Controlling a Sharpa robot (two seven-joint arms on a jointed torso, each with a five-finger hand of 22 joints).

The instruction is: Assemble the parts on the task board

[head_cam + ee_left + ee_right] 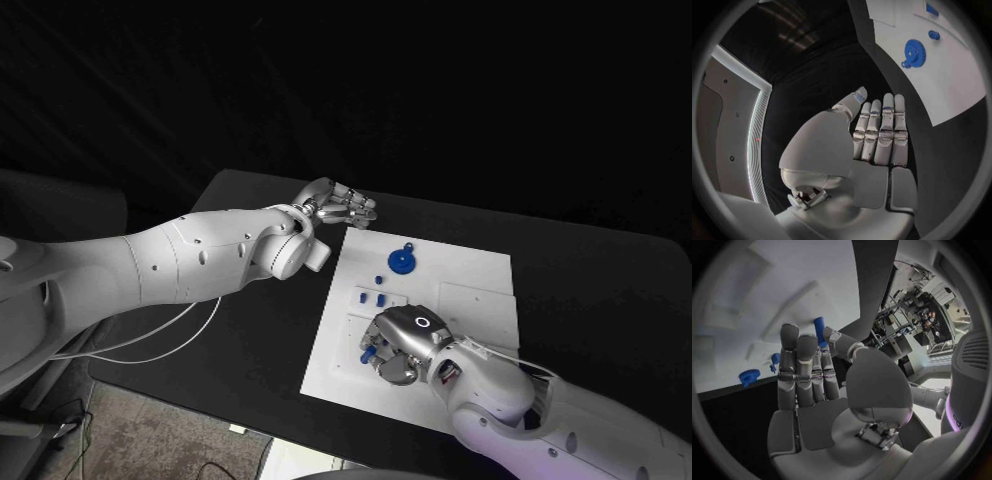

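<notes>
The left hand (335,207) hovers over the black desk (606,270) beyond the board's far left corner, fingers straight together, holding nothing. The blue gear (402,262) lies on the task board (469,270). Nearer, the right hand (400,345) pinches a small blue part (819,330) over the board.

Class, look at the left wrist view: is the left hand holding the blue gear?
No. The left hand is flat and empty, and the blue gear lies apart on the task board.
</notes>
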